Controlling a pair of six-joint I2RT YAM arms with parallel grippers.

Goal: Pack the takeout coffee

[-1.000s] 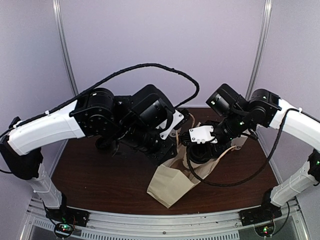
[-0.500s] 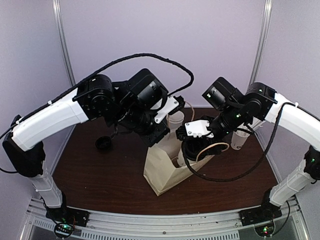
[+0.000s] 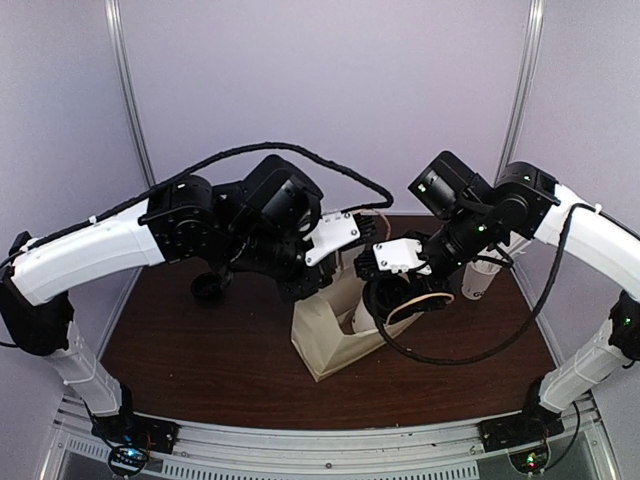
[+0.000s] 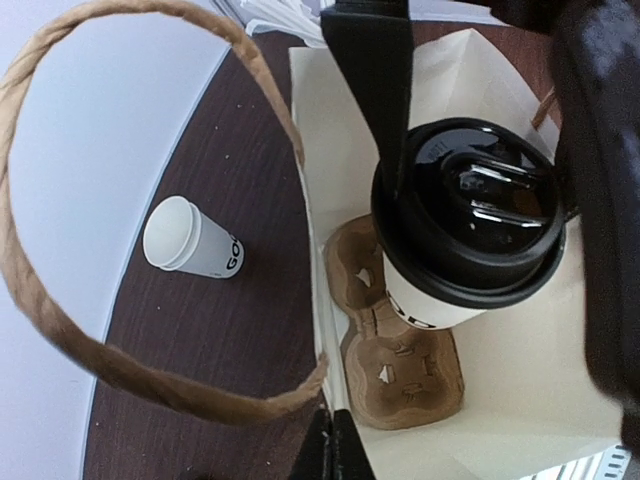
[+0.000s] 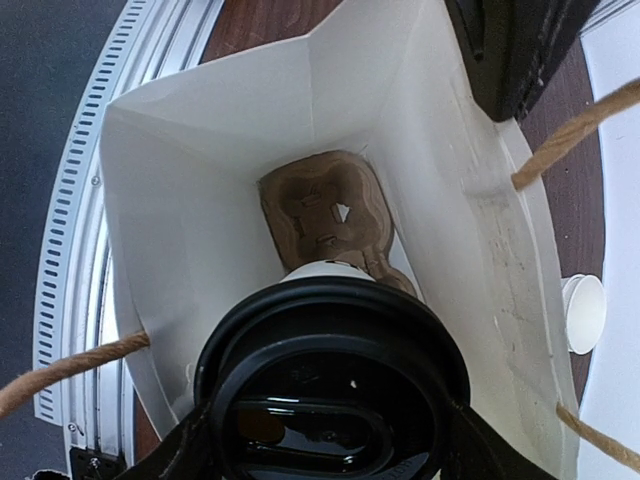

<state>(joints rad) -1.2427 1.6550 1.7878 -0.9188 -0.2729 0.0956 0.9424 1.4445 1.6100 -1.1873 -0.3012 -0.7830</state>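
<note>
A takeout coffee cup [image 5: 335, 390] with a black lid hangs in my right gripper [image 5: 335, 445], which is shut on it just under the lid. It hovers inside the mouth of the upright paper bag [image 3: 325, 345], above the brown pulp carrier [image 5: 325, 215] on the bag's floor. My left gripper [image 4: 338, 452] is shut on the bag's far rim, with the held cup [image 4: 470, 215] on the near side of it. A second white cup [image 4: 190, 240] with dark lettering and no black lid stands on the table beside the bag.
A loose black lid [image 3: 208, 288] lies on the brown table at the left. The bag's twisted handle [image 4: 60, 320] loops out over the table. The lidless cup [image 3: 478, 280] shows behind my right arm. White sticks [image 4: 285, 12] poke in past the bag's far edge.
My left gripper closed on the bag's rim and the bag came from lying slumped to standing upright. My right gripper kept the cup and now holds it in the bag's mouth.
</note>
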